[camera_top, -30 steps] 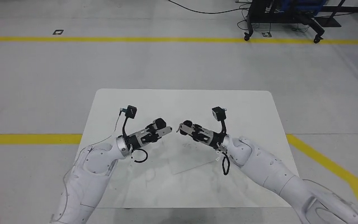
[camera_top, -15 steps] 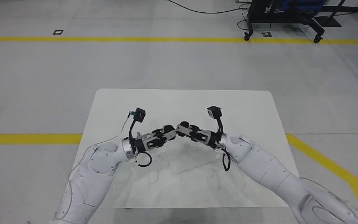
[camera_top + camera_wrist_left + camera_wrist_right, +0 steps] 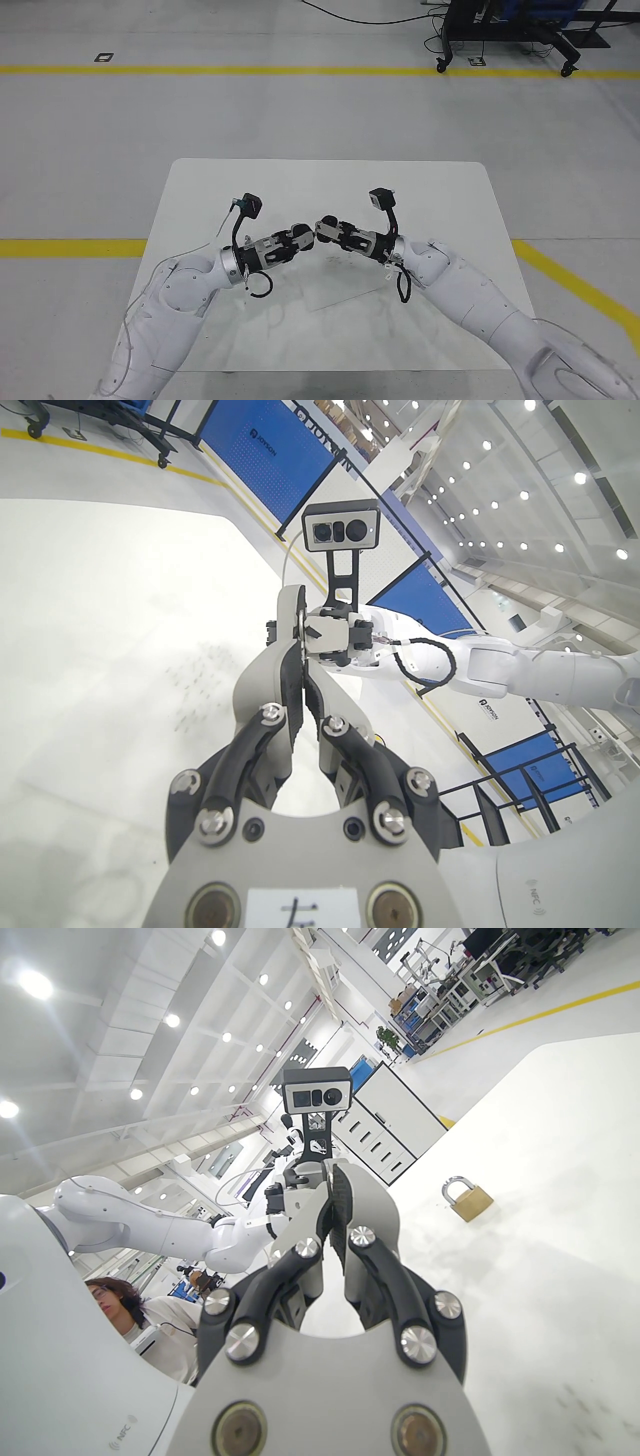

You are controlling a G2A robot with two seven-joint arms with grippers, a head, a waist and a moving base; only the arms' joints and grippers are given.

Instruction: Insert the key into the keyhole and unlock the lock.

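Note:
My two grippers meet tip to tip above the middle of the white table (image 3: 430, 200). The left gripper (image 3: 303, 236) (image 3: 300, 635) is shut. A small silvery piece, apparently the key (image 3: 301, 624), sits at its tips against the right gripper (image 3: 322, 640). The right gripper (image 3: 322, 229) (image 3: 334, 1178) is shut too, its pads pressed together; the key is hidden in its own wrist view. Off to one side of the right gripper, a brass padlock (image 3: 472, 1203) with a closed silver shackle lies flat on the table, untouched.
The table has rounded corners, and faint scuff marks (image 3: 195, 680) show on its surface near the grippers. Yellow floor lines (image 3: 300, 70) run behind and beside it. A black wheeled stand (image 3: 510, 35) is far back on the right.
The left arm has swung its gripper in toward the right one until the tips meet. The right gripper shifted slightly left. Little differs over the last half second.

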